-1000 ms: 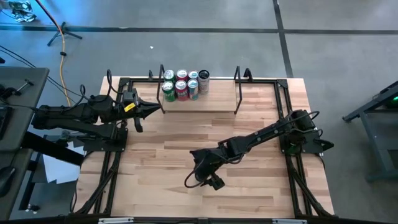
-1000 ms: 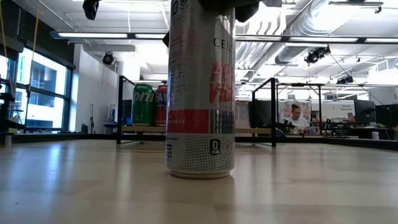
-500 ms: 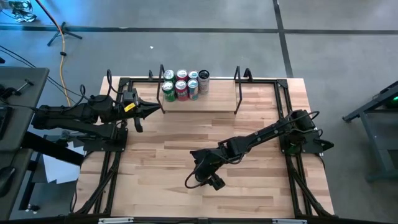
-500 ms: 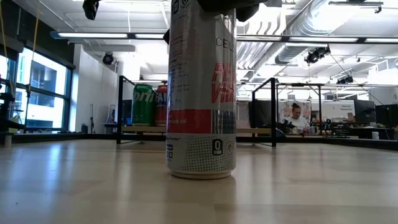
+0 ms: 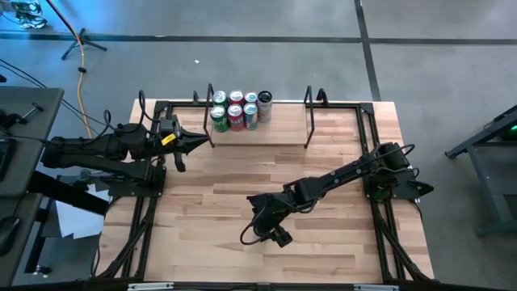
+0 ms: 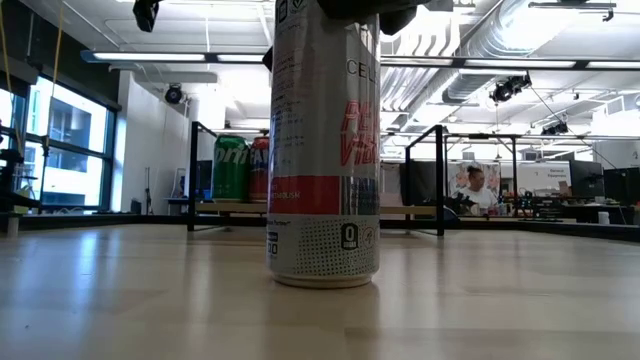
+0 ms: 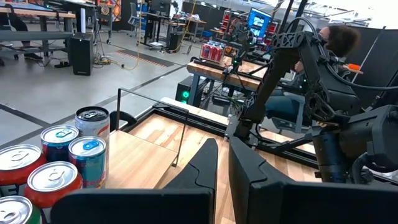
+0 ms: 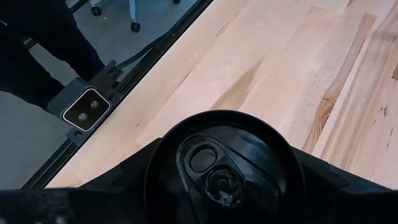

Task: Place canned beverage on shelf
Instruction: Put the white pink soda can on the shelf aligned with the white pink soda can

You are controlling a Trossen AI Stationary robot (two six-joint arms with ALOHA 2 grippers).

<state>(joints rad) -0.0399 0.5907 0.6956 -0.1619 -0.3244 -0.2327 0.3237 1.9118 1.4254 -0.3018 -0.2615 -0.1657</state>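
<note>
Low view is showing the tall can standing right up close on the table. The words on the can are sitting a tiny bit more to one side than they were a second ago, so the can has turned a little. I am thinking that is because the right gripper has squeezed in on it. Its dark fingers are hugging the top of the can on both sides, and I am reading that as a hold. The can is not lifting yet; its bottom is sitting flat on the wood. So the grab looks done, and the carry is coming next.

The can is round, tall and shiny, silver with red letters and a patch of small dots low down. It is looking smooth and slippery. From the right wrist, I am seeing its dark round lid with the pull tab. The table is pale wood in long strips.

Farther back, the shelf is waiting, a low wooden board with a black wire post at each end. Seven cans are bunching at its left end, so the right part is bare. The left gripper is resting beside that left post, fingers pressed together, holding nothing.
</note>
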